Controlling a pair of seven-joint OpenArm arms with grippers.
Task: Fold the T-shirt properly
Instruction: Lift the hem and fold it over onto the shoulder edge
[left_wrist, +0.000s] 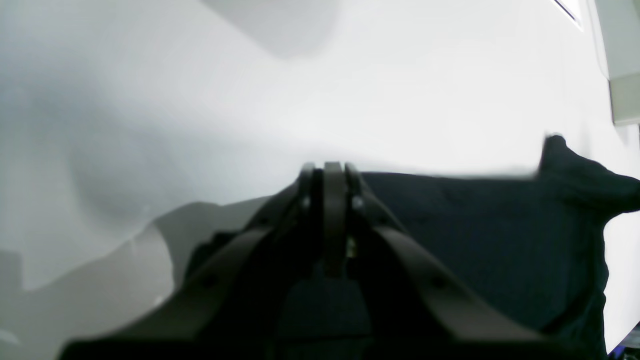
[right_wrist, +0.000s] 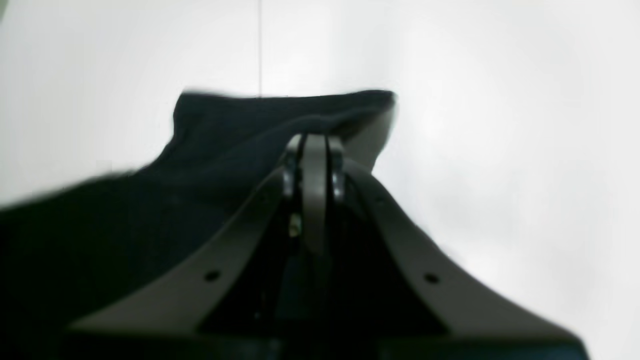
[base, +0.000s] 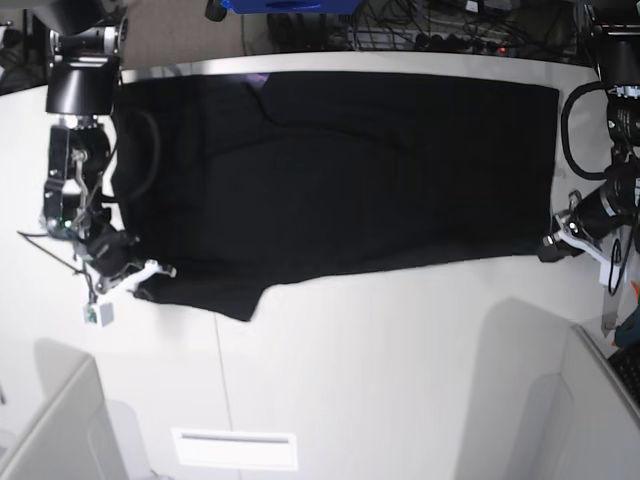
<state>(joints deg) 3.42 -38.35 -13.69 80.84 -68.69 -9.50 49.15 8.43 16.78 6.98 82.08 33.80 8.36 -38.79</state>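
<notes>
The T-shirt (base: 340, 170) lies spread plain-side up on the white desk (base: 400, 360), its near edge held up between the two claws: the right claw (base: 155, 270) and left claw (base: 553, 243) are each pinched shut on a near corner. Looks like the fold is just starting, so next they'd need to carry that edge across together. No print, label or writing readable anywhere.

A broad white tabletop (base: 380, 360) with a thin seam running across it carries the large black cloth T-shirt (base: 340, 170), which lies spread, plain side up, along the far half of the surface, its near edge held up by both grippers. One short sleeve (base: 215, 290) sticks out toward the near side at the shirt's corner. A pale rectangular label (base: 233, 449) sits near the table's front edge, well apart from the cloth.
</notes>
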